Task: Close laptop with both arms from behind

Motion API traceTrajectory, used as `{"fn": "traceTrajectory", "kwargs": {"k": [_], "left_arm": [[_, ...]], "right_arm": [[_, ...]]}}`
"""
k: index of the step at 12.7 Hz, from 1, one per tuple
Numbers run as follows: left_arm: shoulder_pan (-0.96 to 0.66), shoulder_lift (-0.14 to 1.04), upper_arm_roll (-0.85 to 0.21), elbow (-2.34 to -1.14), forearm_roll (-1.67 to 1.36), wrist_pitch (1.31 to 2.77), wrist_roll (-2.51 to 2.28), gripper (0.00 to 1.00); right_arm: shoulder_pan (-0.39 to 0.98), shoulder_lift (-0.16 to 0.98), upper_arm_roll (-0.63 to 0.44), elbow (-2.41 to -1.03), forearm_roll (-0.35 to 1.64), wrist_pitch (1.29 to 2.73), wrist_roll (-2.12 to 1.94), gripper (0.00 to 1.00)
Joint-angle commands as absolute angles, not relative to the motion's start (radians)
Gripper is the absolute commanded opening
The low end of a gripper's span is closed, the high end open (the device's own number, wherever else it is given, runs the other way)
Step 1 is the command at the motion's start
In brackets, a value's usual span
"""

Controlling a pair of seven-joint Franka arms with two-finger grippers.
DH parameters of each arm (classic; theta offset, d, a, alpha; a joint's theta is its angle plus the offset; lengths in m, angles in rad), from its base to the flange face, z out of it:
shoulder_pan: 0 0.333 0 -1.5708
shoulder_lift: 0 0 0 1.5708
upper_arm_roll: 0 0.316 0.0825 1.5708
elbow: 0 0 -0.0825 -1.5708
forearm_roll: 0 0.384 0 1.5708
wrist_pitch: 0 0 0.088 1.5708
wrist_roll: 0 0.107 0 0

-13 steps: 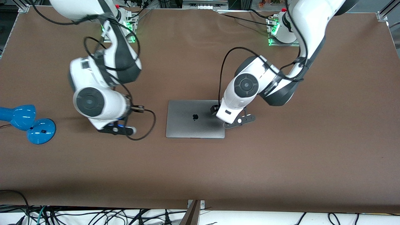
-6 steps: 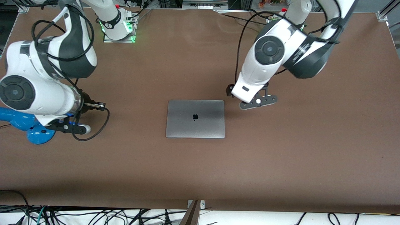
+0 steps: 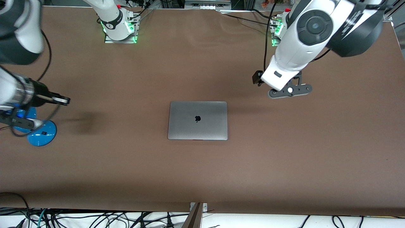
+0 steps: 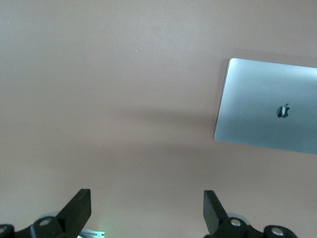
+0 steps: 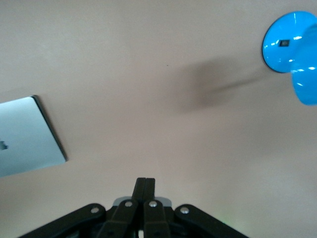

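Note:
The silver-grey laptop [image 3: 197, 120] lies shut and flat in the middle of the table, with the dark apple logo on its lid facing up. It also shows in the left wrist view [image 4: 270, 111] and in the right wrist view [image 5: 25, 136]. My left gripper [image 3: 288, 90] is raised over bare table toward the left arm's end, apart from the laptop. It is open wide and empty [image 4: 146, 213]. My right gripper [image 3: 22, 123] is raised over bare table beside the blue lamp at the right arm's end. It is shut on nothing [image 5: 145, 186].
A blue lamp [image 3: 41, 133] lies at the right arm's end of the table, partly under the right arm, and shows in the right wrist view [image 5: 292, 49]. The arm bases [image 3: 118, 27] stand along the table edge farthest from the front camera. Cables hang along the nearest edge.
Both arms have risen and swung outward from the laptop, the left gripper off its lid corner toward its base, the right toward the lamp. The laptop stayed shut and still.

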State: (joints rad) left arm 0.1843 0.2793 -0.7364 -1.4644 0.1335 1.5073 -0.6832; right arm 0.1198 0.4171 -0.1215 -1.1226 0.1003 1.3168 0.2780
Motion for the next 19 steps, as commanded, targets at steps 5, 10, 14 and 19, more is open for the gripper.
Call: {"fn": "traceTrajectory", "kwargs": {"k": [5,10,14,19], "left_arm": [[-0.052,-0.023,-0.262,-1.710,-0.008,1.525,-0.352,1.00],[-0.148,-0.181,-0.070,-1.865,-0.031,1.560,-0.220,1.00],[-0.203,-0.235,0.093,-1.878,-0.031,1.545,-0.114,1.00],[-0.212,-0.203,0.135,-1.766,0.052,1.501,-0.075,1.00]], "right_arm": [[0.018,0.301,-0.043,-1.209,0.035,1.275,0.281,0.04],[0.008,0.223,-0.040,-1.357,0.015,1.379,0.316,0.04],[0.008,0.207,0.026,-1.400,-0.046,1.379,0.357,0.04],[0.008,0.190,0.040,-1.390,-0.067,1.433,0.341,0.04]]}}
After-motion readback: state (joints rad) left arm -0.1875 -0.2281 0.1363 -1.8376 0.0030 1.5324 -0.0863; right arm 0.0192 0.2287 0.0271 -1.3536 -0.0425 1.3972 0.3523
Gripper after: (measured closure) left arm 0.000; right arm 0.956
